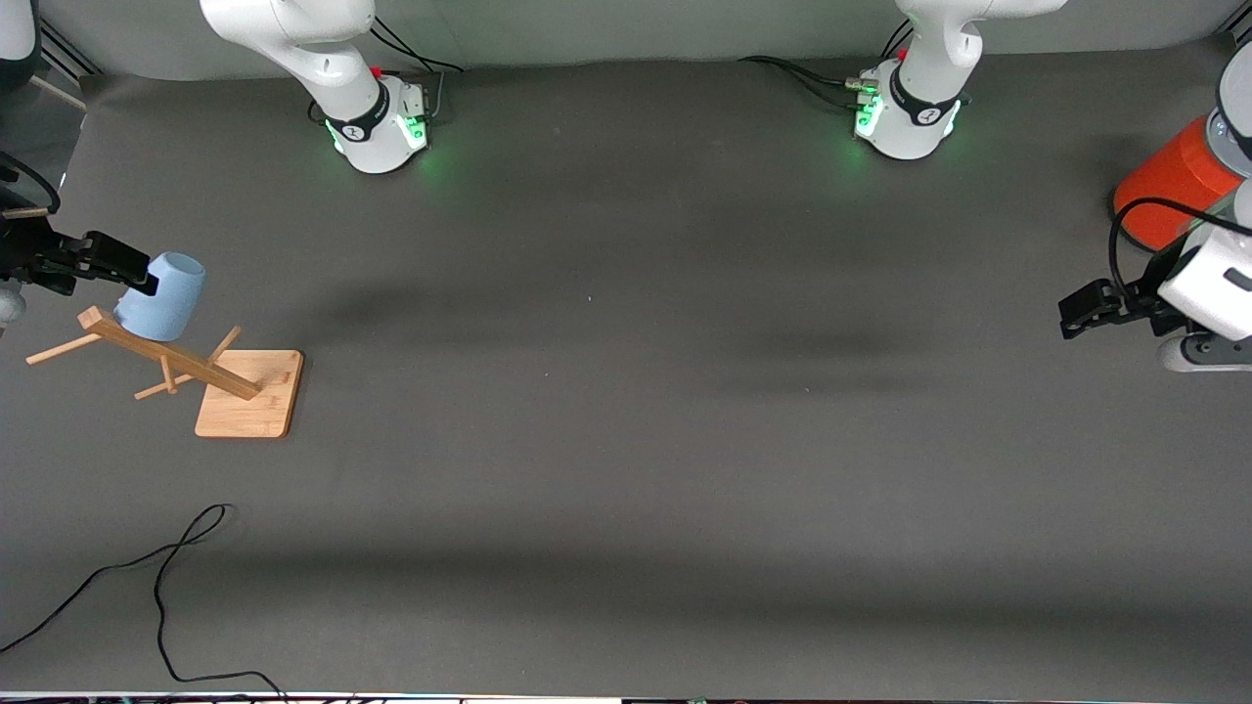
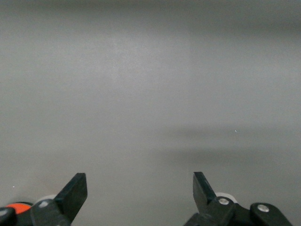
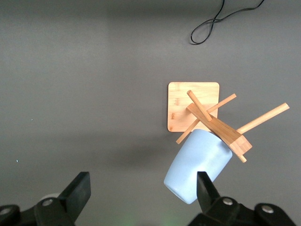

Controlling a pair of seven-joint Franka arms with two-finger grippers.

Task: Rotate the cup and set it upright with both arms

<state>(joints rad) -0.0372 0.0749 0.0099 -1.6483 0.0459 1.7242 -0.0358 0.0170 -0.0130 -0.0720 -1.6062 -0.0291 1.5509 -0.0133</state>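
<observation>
Pale blue, smooth handleless cup (image 1: 161, 296) hangs tilted on a bamboo peg rack (image 1: 186, 367) at the right arm's end of the table (image 1: 626, 440). Right tool (image 1: 137, 277), spread, should straddle its wall squarely before closing. Left tool (image 1: 1076, 318) waits spread.

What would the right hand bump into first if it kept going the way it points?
Probably the cup. The right hand is open and points at it where it hangs on the wooden rack; one finger already looks to be against its side, though depth is unclear.
</observation>
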